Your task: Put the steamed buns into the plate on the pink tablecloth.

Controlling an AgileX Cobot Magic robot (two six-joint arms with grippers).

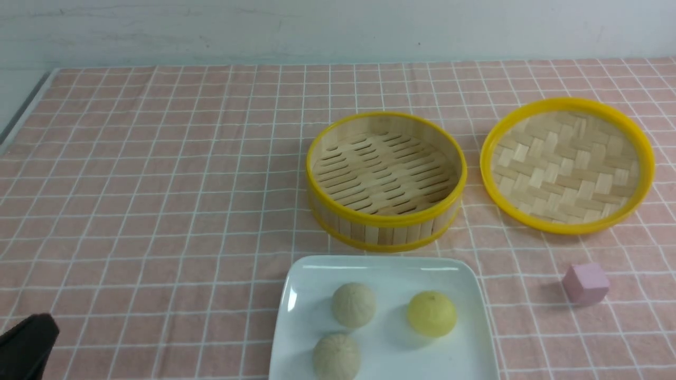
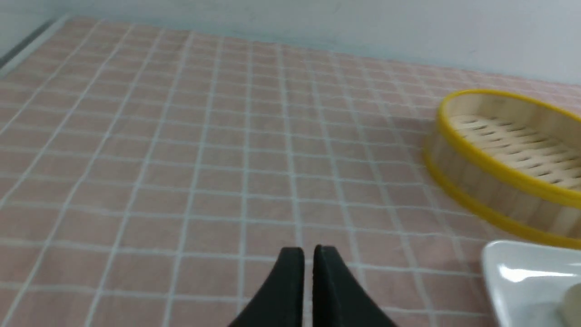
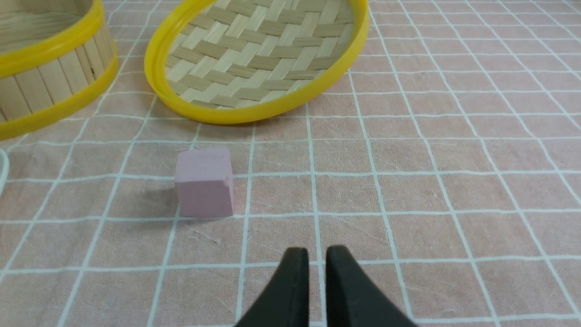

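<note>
All three buns are sitting in the plate (image 1: 383, 274), which is lying on the cloth (image 1: 158, 184): one beige bun (image 1: 354, 304) toward the side nearest the steamer (image 1: 386, 179), the yellow bun (image 1: 431, 313) beside it on the cube (image 1: 585, 283) side, and a second beige bun (image 1: 336, 357) on the side of the plate farthest from the steamer. None of the buns are touching each other.

The steamer is standing just beyond the plate. The lid (image 1: 567, 164) is lying woven side up just beside the steamer, apart from it. The cube is resting on the cloth near the lid, well clear of the plate.

My left claw (image 2: 308, 272) is hanging over bare cloth, well apart from the plate, fingers nearly together with only a thin slit between them, gripping nothing. My right claw (image 3: 317, 277) is hovering over the cloth near the cube, likewise clenched to a narrow slit and carrying nothing.
</note>
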